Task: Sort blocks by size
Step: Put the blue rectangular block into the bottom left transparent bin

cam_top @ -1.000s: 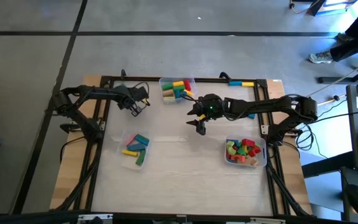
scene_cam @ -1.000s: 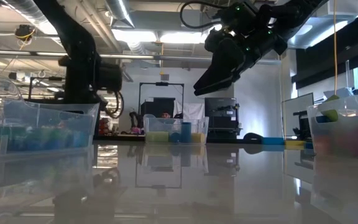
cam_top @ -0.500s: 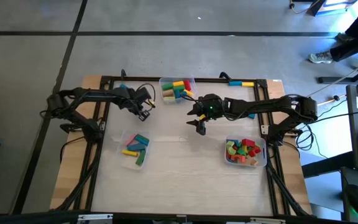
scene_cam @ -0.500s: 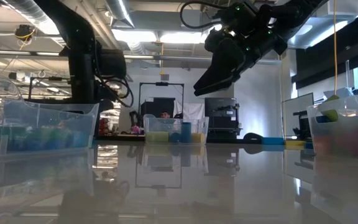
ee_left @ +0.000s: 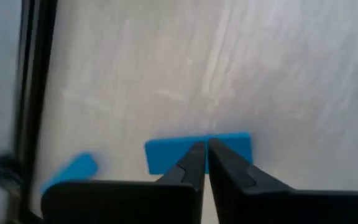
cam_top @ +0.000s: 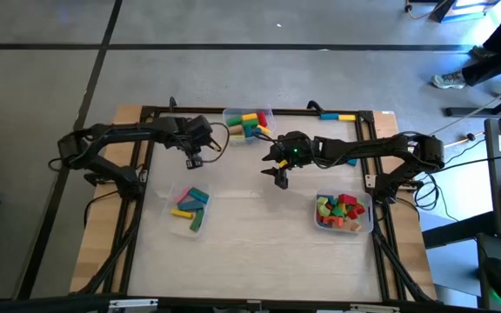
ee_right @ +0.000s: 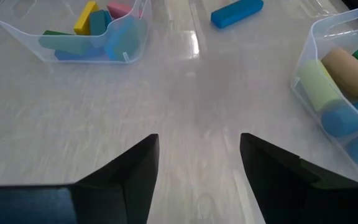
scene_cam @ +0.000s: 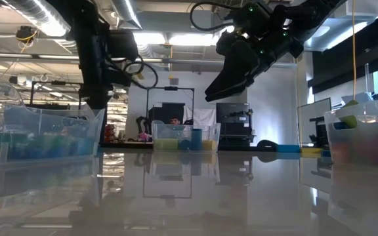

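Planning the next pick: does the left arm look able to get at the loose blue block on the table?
Probably yes: the left gripper, shut, hangs just over the blue block, with bare table around it.

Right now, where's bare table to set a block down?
Free: the near table, and the strip between the left bin and right bin. Crowded: the far edge around the back bin, where the left end effector and right end effector hover.

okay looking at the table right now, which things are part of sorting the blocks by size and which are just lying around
Part of the job:
- blue block, on the table below the shut left gripper
- blocks already in the three bins
- open right gripper, empty above the table

Just lying about:
- metal frame around the table
- a person's shoe on the floor
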